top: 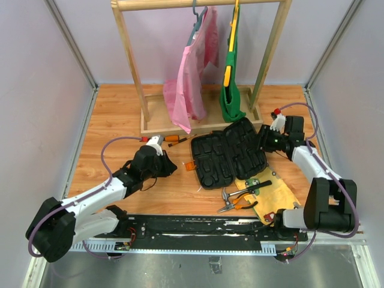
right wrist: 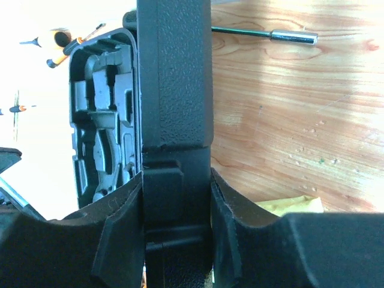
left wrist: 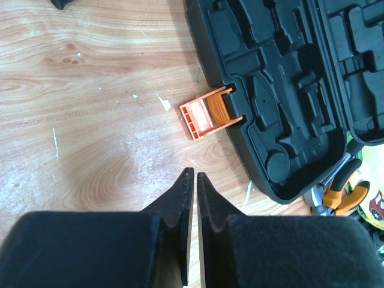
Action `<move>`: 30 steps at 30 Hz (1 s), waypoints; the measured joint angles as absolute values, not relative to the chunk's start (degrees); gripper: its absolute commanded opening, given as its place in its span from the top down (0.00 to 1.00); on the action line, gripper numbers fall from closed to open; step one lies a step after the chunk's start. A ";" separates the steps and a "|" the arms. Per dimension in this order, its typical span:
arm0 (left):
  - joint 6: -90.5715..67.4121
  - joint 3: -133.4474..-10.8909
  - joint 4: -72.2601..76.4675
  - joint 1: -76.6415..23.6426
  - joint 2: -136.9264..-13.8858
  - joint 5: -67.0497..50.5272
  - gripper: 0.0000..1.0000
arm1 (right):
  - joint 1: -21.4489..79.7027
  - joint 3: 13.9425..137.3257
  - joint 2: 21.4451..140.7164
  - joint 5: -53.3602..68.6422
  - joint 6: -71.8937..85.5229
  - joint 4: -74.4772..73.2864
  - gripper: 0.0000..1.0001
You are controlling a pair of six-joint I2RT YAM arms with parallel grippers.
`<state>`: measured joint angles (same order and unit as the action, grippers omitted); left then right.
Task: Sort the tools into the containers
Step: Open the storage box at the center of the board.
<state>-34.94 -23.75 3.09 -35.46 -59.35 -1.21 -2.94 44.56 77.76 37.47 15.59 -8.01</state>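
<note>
1. The right hand (right wrist: pixel 176 198) is clamped on the right rim of the black tool case (top: pixel 228 157), with a finger pressed against each side of the wall.
2. The left hand (left wrist: pixel 192 180) hangs low over the wooden table (top: pixel 120 114). Its fingers are nearly together, leaving a thin slit with nothing in it.
3. Just ahead of the left hand, the case's orange latch (left wrist: pixel 207 112) lies flipped out onto the table.
4. The case lies open mid-table, moulded slots facing up.
5. In front of it, orange-handled pliers (top: pixel 240 204) and a black-handled tool (top: pixel 257 186) rest on a yellow board (top: pixel 282 195).
6. Screwdrivers (top: pixel 174 139) lie behind the left hand, near the clothes rack (top: pixel 159 120).
</note>
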 measured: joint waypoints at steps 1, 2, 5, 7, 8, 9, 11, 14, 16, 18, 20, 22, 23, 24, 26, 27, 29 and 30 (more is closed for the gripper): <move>-34.96 -23.75 3.09 -35.46 -59.31 -1.17 0.91 | -2.96 44.56 76.88 37.36 15.46 -8.38 0.74; -34.98 -23.73 3.09 -35.46 -59.20 -1.13 0.91 | -2.96 44.56 76.03 37.15 15.46 -8.84 0.75; -35.40 -23.64 2.87 -35.46 -58.37 -0.95 0.92 | -2.68 44.56 72.58 36.56 16.12 -9.89 0.72; -35.90 -23.62 2.76 -35.46 -57.43 -0.58 0.92 | -1.87 44.56 70.06 35.57 17.10 -10.20 0.72; -36.16 -23.59 2.61 -35.46 -56.84 -0.32 0.92 | -1.19 44.51 68.75 34.74 17.87 -10.20 0.73; -36.40 -23.59 2.35 -35.46 -56.12 0.05 0.92 | -0.21 44.38 67.35 34.06 18.79 -10.09 0.74; -36.71 -23.62 1.54 -35.46 -54.52 0.73 0.92 | 1.67 43.59 64.71 33.21 20.82 -9.43 0.76; -37.32 -23.66 -0.60 -35.46 -51.07 2.35 0.92 | 4.45 41.17 60.20 32.23 24.40 -8.69 0.79; -37.50 -24.01 -2.50 -35.46 -48.53 3.84 0.91 | 6.26 39.16 57.87 31.48 26.94 -7.90 0.80; -37.52 -24.91 -4.93 -35.46 -46.04 5.39 0.91 | 8.45 36.91 56.07 30.74 29.58 -6.92 0.80; -37.45 -26.15 -7.07 -35.46 -44.21 6.79 0.91 | 11.18 34.63 54.92 29.78 32.18 -5.87 0.79; -37.28 -27.57 -8.99 -35.46 -42.87 8.10 0.91 | 14.26 32.45 54.02 28.53 34.76 -4.71 0.78; -37.23 -28.29 -10.00 -35.46 -42.35 8.80 0.91 | 16.29 31.00 53.41 27.59 36.42 -3.84 0.78; -37.17 -28.97 -10.92 -35.46 -41.89 9.52 0.91 | 17.93 29.87 52.95 26.89 37.82 -3.22 0.78; -37.12 -29.76 -12.32 -35.46 -41.28 10.79 0.91 | 21.80 27.77 52.03 24.43 41.17 -2.22 0.79; -37.15 -29.91 -13.41 -35.46 -40.97 11.60 0.91 | 23.53 26.79 51.64 23.11 42.76 -1.61 0.80; -37.34 -29.91 -14.57 -35.46 -40.84 12.40 0.91 | 26.76 24.82 51.05 20.18 46.00 -0.23 0.80; -37.52 -29.91 -15.53 -35.46 -40.82 12.86 0.91 | 28.23 24.01 50.87 18.41 47.55 0.47 0.80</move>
<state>-37.52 -29.91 -15.53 -35.46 -40.82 12.86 28.23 24.01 50.87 18.41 47.55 0.47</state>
